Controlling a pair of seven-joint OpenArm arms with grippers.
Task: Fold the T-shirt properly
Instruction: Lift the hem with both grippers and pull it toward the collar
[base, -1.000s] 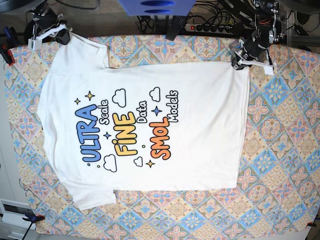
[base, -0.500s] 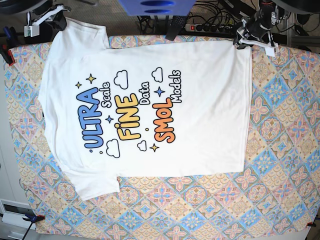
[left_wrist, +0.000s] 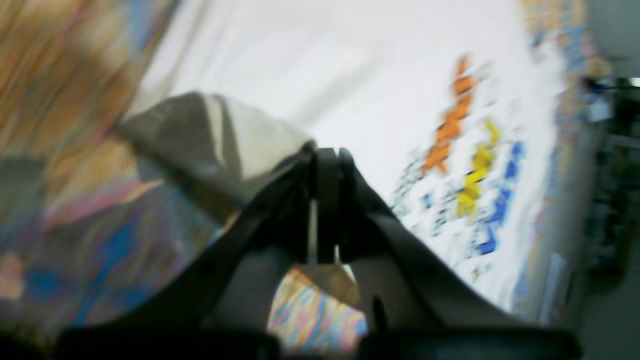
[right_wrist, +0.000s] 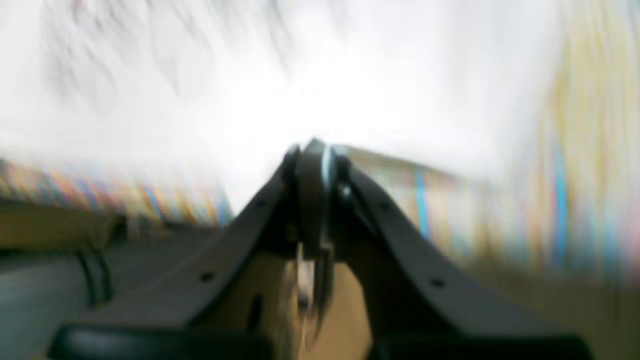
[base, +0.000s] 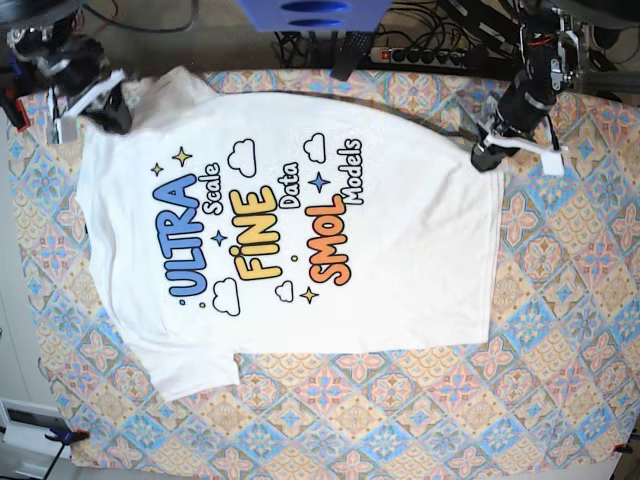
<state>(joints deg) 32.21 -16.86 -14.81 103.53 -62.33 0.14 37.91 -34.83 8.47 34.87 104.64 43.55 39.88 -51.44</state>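
Note:
The white T-shirt (base: 400, 250) lies spread on the table, print side up, with "ULTRA", "FINE" and "SMOL" (base: 260, 250) showing. My left gripper (base: 487, 155) is at the shirt's far right corner. In the left wrist view the gripper (left_wrist: 325, 160) is shut on a folded bit of white cloth (left_wrist: 225, 140), with the print (left_wrist: 470, 165) beyond. My right gripper (base: 108, 115) is at the far left corner by the sleeve. In the blurred right wrist view the gripper (right_wrist: 315, 150) is shut, with white cloth (right_wrist: 300, 75) right at its tips.
A patterned tablecloth (base: 560, 300) covers the table. A power strip (base: 420, 55) and cables lie behind the far edge, beside a blue object (base: 310, 12). A clamp (base: 60, 437) sits at the near left corner.
Both grippers came back from the far edge toward the near side, still holding the shirt's far corners. The shirt's far edge moved back onto the table with them.

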